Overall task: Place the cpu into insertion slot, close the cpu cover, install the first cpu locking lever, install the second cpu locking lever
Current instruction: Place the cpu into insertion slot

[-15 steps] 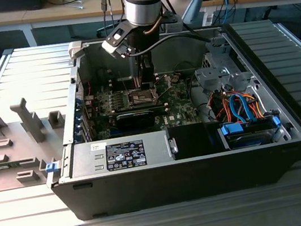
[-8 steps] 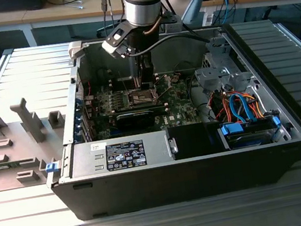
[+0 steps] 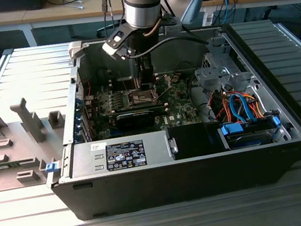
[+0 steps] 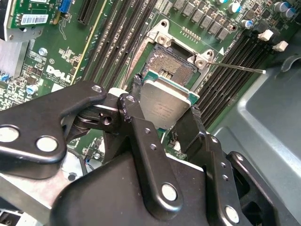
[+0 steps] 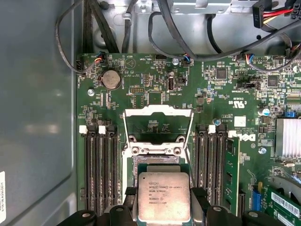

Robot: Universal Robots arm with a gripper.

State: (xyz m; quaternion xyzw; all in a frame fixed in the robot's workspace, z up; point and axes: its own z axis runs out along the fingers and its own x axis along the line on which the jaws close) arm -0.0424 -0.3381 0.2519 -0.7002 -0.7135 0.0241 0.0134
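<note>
The pincer (image 4: 164, 107) is clamped on the chip (image 5: 163, 197), just above the socket (image 4: 171, 66); the cover (image 5: 157, 123) stands raised.

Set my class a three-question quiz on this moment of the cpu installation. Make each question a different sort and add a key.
1. True or false: the small flat silver-grey square cpu is already seated in the dark, silver-rimmed square insertion slot.
2. What does the black gripper hold? A) a memory stick B) the cpu C) a blue cable
3. Fill in: in the first wrist view, the thin silver metal frame of the cpu cover stands ____ (open/closed).
Key: 1 false, the gripper holds it over the slot; 2 B; 3 open.
</note>
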